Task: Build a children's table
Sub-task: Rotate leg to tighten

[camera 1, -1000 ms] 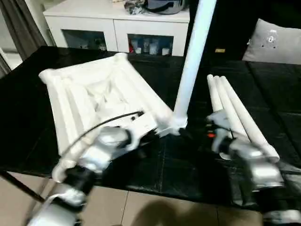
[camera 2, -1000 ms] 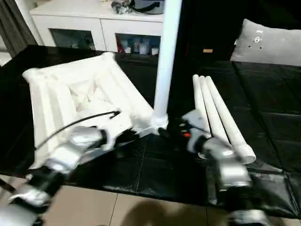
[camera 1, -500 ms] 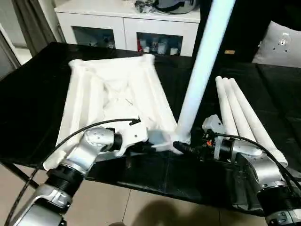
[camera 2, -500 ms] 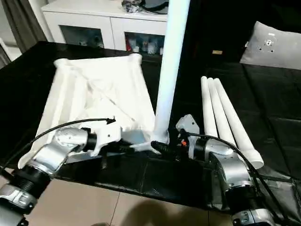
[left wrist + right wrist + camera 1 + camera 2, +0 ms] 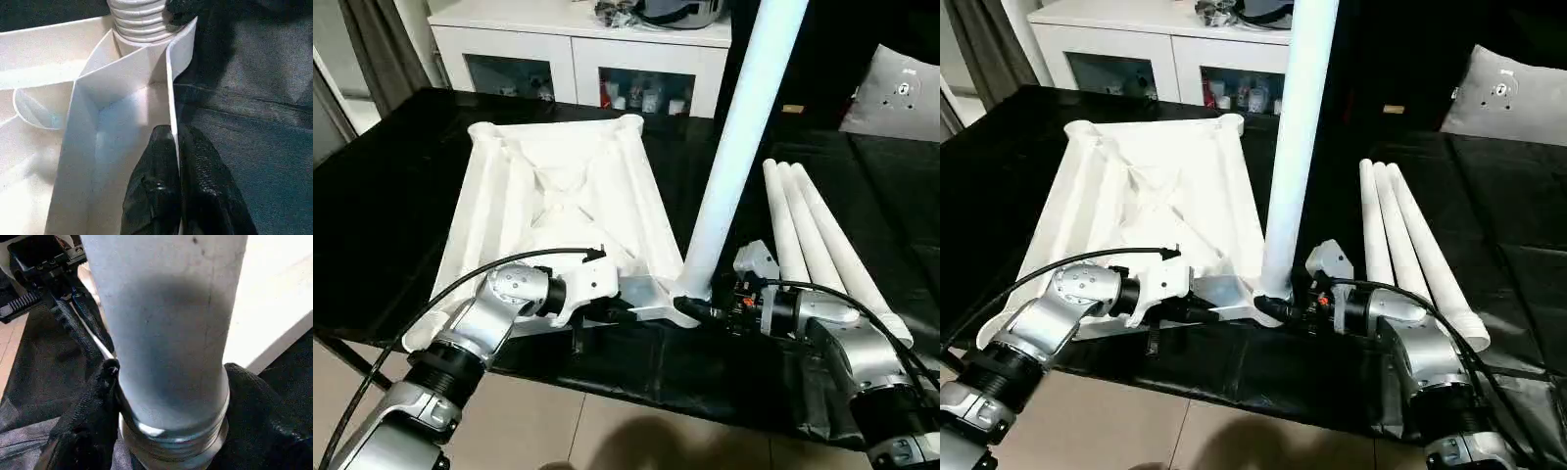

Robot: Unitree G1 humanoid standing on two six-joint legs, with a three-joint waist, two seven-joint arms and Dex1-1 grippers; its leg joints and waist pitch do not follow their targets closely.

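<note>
Pinched together on the thin rim wall of the white plastic rectangular table top (image 5: 558, 206), the left gripper (image 5: 176, 166) steadies the near corner, while the right gripper (image 5: 166, 396) clasps the base of the upright long white tapered round leg (image 5: 734, 147) on both sides. That leg stands threaded end down in the near corner socket of the ribbed, upside-down top on the black table (image 5: 382, 196), apparently being seated. Three more white legs (image 5: 813, 235) lie side by side just right of it, so most of the assembly seems left.
</note>
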